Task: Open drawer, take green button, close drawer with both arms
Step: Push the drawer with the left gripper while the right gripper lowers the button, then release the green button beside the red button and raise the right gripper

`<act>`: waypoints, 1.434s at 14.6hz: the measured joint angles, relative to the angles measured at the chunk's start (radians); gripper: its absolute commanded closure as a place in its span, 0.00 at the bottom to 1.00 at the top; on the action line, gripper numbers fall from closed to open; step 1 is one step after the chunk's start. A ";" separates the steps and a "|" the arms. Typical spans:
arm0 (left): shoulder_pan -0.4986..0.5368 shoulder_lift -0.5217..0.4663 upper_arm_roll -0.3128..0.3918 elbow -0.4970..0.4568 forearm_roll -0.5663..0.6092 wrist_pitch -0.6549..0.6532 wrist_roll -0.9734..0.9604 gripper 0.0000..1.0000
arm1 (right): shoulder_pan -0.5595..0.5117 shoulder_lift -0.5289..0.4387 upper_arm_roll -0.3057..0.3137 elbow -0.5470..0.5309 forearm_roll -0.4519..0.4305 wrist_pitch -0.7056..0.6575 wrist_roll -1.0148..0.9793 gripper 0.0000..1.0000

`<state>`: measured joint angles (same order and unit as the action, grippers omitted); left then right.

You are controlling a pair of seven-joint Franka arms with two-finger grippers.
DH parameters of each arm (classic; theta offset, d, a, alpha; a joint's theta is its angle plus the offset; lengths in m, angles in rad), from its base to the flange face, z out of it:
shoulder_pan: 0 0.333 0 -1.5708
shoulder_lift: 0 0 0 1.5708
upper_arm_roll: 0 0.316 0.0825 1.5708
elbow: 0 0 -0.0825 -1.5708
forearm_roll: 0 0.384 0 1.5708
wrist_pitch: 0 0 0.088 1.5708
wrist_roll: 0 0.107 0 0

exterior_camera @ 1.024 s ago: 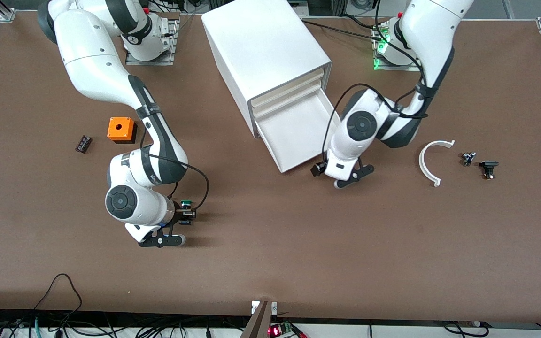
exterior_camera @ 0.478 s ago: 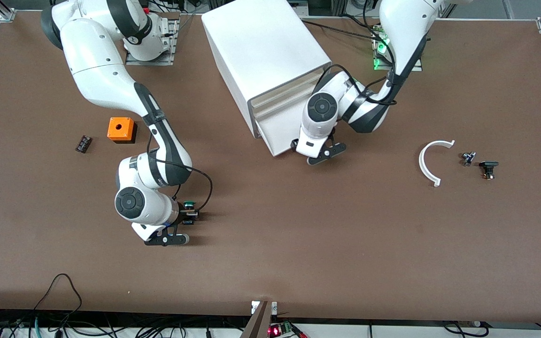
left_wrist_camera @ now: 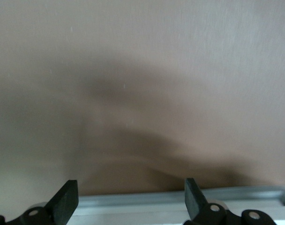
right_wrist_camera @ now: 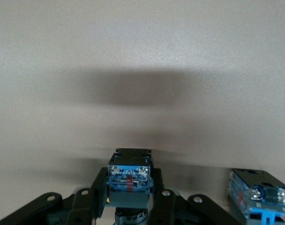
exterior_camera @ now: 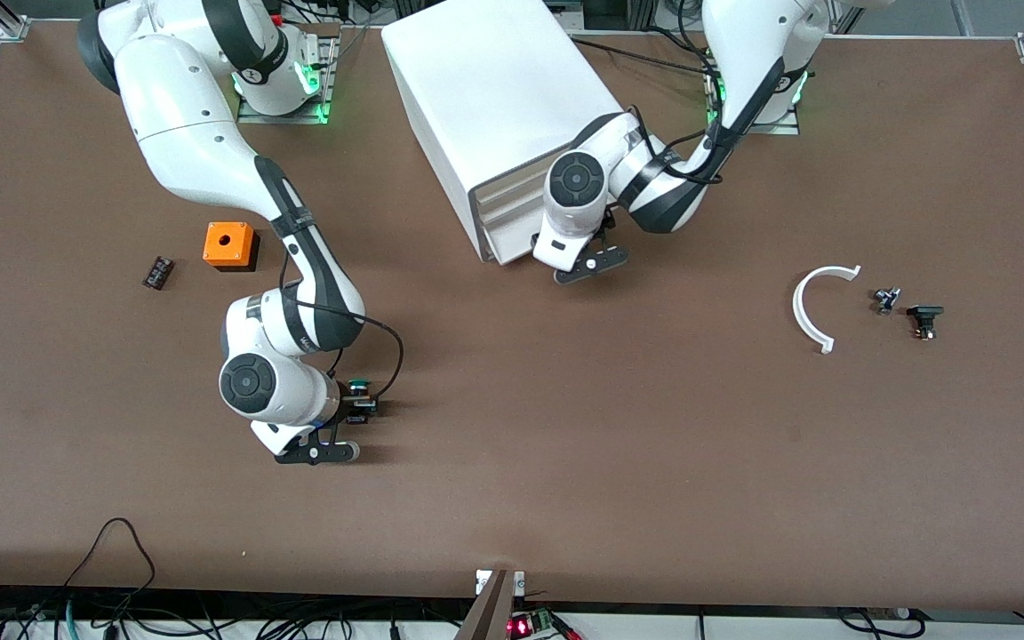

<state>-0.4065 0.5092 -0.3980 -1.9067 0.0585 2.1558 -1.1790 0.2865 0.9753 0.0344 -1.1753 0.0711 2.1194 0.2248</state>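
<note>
The white cabinet (exterior_camera: 494, 89) stands at the middle of the table, nearer the arms' bases. Its lowest drawer (exterior_camera: 505, 242) still sticks out a little past the other cream fronts. My left gripper (exterior_camera: 540, 249) is at that drawer front, open and empty. In the left wrist view its gripper (left_wrist_camera: 131, 199) shows spread fingers over a pale edge (left_wrist_camera: 180, 206) and bare table. My right gripper (exterior_camera: 356, 404) is low over the table, nearer the front camera, shut on the green-capped button (exterior_camera: 354, 386). The right wrist view shows its gripper (right_wrist_camera: 128, 185) clamping the button's blue-and-grey body (right_wrist_camera: 128, 176).
A small blue-and-grey block (right_wrist_camera: 257, 194) lies beside the right gripper. An orange box (exterior_camera: 229, 245) and a small dark part (exterior_camera: 157, 272) lie toward the right arm's end. A white curved piece (exterior_camera: 814, 307) and two small parts (exterior_camera: 885, 300) (exterior_camera: 924, 320) lie toward the left arm's end.
My left arm has pushed the open drawer most of the way back into the cabinet. My right gripper has shifted slightly with the button still in it.
</note>
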 measured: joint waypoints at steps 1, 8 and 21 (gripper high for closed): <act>0.000 0.000 -0.008 -0.001 -0.004 -0.006 -0.003 0.00 | 0.000 0.000 0.000 -0.001 0.000 0.000 0.000 0.00; -0.001 0.005 -0.039 -0.004 -0.073 -0.033 -0.008 0.00 | -0.063 -0.123 -0.005 0.001 0.000 -0.064 -0.001 0.00; 0.025 -0.003 -0.045 0.091 -0.073 -0.201 0.005 0.00 | -0.232 -0.548 -0.055 -0.133 -0.003 -0.339 -0.096 0.00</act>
<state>-0.3820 0.5059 -0.4426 -1.8157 -0.0149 1.9551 -1.1740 0.0545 0.4276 -0.0206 -1.3085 0.0682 1.7802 0.1291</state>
